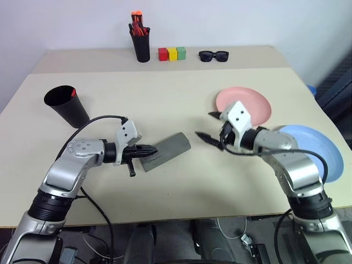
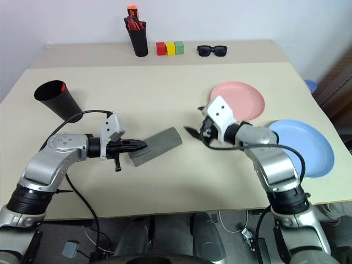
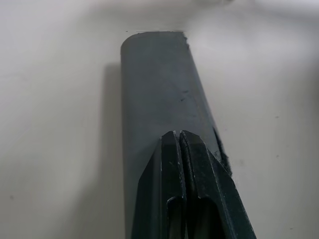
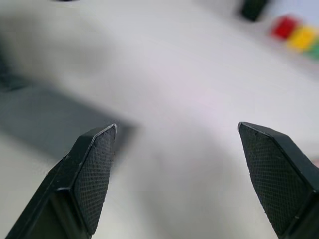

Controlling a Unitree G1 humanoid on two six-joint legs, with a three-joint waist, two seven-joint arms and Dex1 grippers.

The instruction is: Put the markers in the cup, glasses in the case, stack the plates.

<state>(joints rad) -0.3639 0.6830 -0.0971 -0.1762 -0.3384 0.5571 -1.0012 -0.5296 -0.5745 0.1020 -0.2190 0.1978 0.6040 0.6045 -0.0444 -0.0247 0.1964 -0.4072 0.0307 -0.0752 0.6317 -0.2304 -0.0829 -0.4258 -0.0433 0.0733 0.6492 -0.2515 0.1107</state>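
Cup (image 1: pixel 67 104): stood at the table's left, red marker tip at its rim.
Left gripper (image 1: pixel 149 148): fingers pressed together, tips over the case's near end.
Case (image 1: pixel 170 149): lid down, mid-table, long axis slanting away rightward.
Right gripper (image 1: pixel 208 126): spread wide, empty, right of the case.
Plates: pink plate (image 1: pixel 254 103) and blue plate (image 1: pixel 316 144) apart.

My left pincer (image 1: pixel 149 148) has black fingers, and the case (image 1: pixel 168 151) just under its tips is plain dark grey. My right pincer (image 1: pixel 209 127) is black too. Behind it lies a pink plate (image 1: pixel 250 103), beside my arm a light blue one (image 1: pixel 313 146). The cup (image 1: pixel 66 104) is black. The worktop (image 1: pixel 165 93) is pale cream.
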